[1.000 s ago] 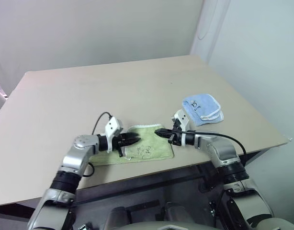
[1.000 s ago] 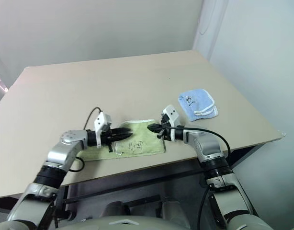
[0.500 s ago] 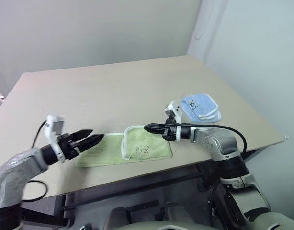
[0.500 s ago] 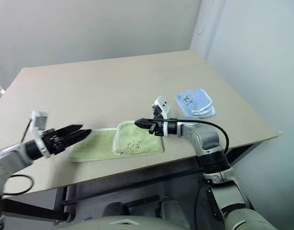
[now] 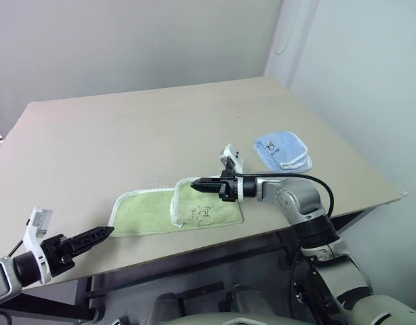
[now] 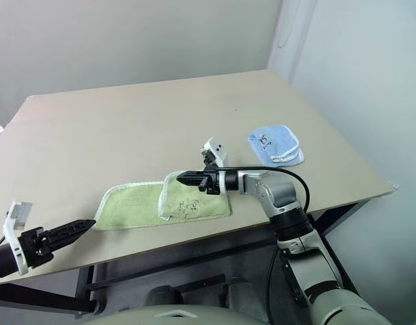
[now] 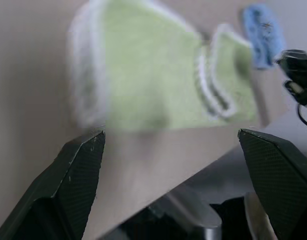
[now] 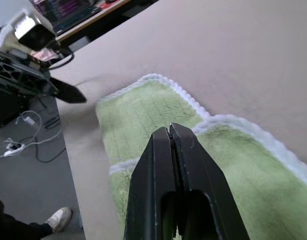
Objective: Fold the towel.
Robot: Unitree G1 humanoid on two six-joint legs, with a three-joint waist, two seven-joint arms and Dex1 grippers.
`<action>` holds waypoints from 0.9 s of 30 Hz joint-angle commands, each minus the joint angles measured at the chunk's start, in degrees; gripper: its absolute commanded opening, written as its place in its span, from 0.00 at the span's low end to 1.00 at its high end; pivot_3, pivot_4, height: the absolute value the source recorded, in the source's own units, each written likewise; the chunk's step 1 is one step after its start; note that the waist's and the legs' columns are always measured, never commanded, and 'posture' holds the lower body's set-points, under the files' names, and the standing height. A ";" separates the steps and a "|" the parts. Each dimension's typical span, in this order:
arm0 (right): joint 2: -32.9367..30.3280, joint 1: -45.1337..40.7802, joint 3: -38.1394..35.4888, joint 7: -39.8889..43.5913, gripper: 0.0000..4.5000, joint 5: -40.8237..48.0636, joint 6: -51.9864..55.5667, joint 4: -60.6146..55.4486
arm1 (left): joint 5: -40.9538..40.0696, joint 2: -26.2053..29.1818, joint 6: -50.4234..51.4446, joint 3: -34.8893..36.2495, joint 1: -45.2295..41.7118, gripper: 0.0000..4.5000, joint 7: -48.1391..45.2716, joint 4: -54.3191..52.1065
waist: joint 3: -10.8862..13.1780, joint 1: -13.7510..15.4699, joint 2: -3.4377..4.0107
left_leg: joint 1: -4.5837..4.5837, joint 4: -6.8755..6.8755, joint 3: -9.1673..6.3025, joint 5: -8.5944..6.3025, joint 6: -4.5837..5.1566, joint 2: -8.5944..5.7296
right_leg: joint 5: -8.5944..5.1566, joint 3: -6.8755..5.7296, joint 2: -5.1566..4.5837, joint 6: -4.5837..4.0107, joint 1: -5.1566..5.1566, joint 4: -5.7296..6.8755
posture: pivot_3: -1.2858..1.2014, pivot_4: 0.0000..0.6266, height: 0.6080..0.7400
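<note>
Left eye view shows the towel (image 5: 174, 211) lying flat near the front edge of the table (image 5: 127, 135), roughly midway along that edge. Its right part is doubled over, with a white-trimmed flap resting on top, while its left part lies in two layers.

The right gripper (image 5: 194, 183) hovers over the folded flap with its two black fingers pressed together, and no cloth is seen between them. The left gripper (image 5: 99, 234) hovers over the table just off the towel's left end, with its fingers spread wide and nothing in them.

The fold looks only partly done, so the main risk is judged to be the flap slipping or bunching if the closed right fingers drag across it. A further risk is the towel being pulled over the front edge, since it lies close to that edge. Catching only the top layer at the left end could also leave a skewed fold.

A small blue cloth (image 5: 284, 150) sits toward the right edge, well apart from the towel. Open room is plentiful behind the towel, where the surface stretches bare to the back edge and toward the left edge; room in front is scarce.
</note>
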 commanded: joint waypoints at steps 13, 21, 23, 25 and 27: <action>1.15 -1.93 -1.39 -1.74 0.00 -0.08 -2.48 0.87 | -1.62 -5.56 -3.14 -7.34 -6.10 1.00 9.45 6.30 | -0.05 0.03 -0.05 | -0.10 -0.53 0.18 0.01 -0.04 -0.14 | 0.00 0.06 -0.24 -0.02 -0.02 -0.27 | 0.52 0.00 1.00; 0.61 -1.19 -1.82 -3.18 0.00 -0.16 -2.54 0.27 | -5.77 -8.63 -3.82 -9.09 -7.24 1.00 14.53 7.13 | -0.03 0.47 0.06 | 0.11 -0.41 0.18 -0.02 -0.10 -0.19 | -0.01 0.06 -0.30 -0.03 0.02 -0.32 | 0.52 0.00 1.00; 0.69 -1.12 -2.06 -3.96 0.00 -0.40 -2.84 0.58 | -7.30 -8.79 -3.94 -9.54 -7.49 1.00 15.26 7.27 | -0.04 0.49 0.07 | 0.11 -0.40 0.14 -0.08 -0.21 -0.27 | -0.01 0.06 -0.42 -0.03 0.03 -0.33 | 0.52 0.00 1.00; 0.79 -1.13 -2.31 -4.57 0.00 -0.37 -3.02 0.71 | -9.35 -8.54 -3.83 -10.27 -7.27 1.00 15.51 7.00 | -0.04 0.56 0.06 | 0.11 -0.41 0.14 -0.08 -0.21 -0.36 | -0.01 0.04 -0.54 -0.02 0.04 -0.34 | 0.52 0.00 1.00; 0.84 -1.19 -2.53 -4.81 0.00 -0.19 -3.13 0.78 | -11.49 -8.41 -4.23 -11.03 -7.38 1.00 16.19 7.21 | -0.04 0.58 0.06 | 0.08 -0.42 0.15 -0.06 -0.17 -0.49 | -0.06 0.03 -0.66 0.06 0.04 -0.33 | 0.52 0.00 1.00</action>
